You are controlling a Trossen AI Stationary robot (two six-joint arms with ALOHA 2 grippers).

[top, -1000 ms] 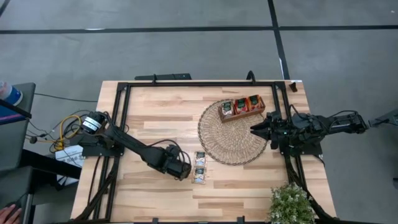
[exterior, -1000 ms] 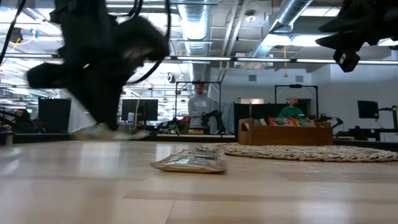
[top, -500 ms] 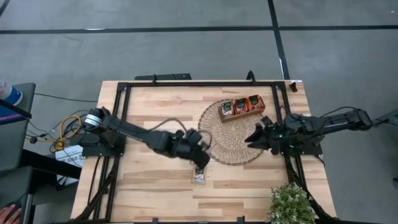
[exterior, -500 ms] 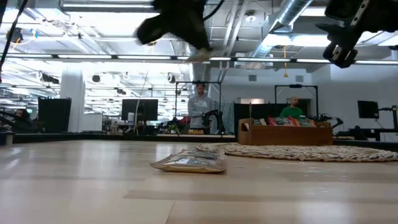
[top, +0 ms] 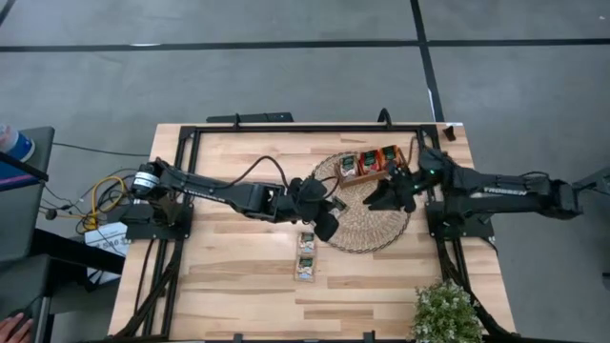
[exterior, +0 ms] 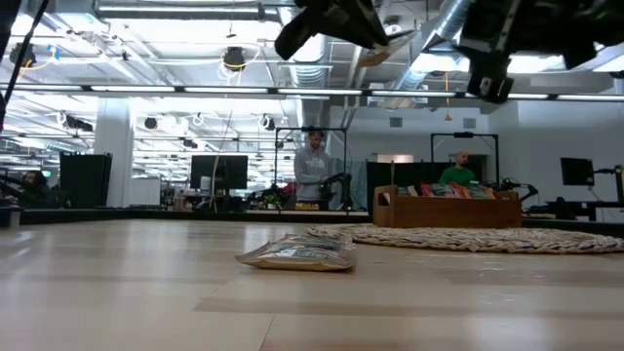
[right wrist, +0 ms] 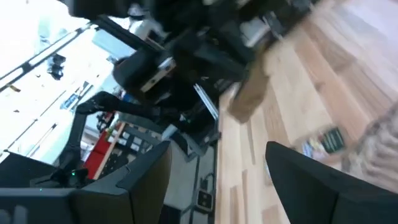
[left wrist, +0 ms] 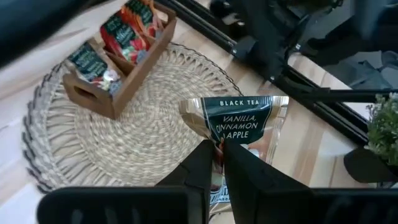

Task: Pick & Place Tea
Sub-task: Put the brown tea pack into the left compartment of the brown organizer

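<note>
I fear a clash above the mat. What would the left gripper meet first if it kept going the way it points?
Probably the right gripper, open and facing the left gripper across the wicker mat. The tea sachet in the left jaws would arrive first. Heights look similar, but depth is unclear.

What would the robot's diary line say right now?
left tool: shut on tea sachet, above wicker mat | right tool: open, over mat | two sachets on table

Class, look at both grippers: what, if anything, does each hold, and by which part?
The left gripper pinches a vanilla cinnamon apple black tea sachet by its middle, above the wicker mat. The right gripper holds nothing.
</note>
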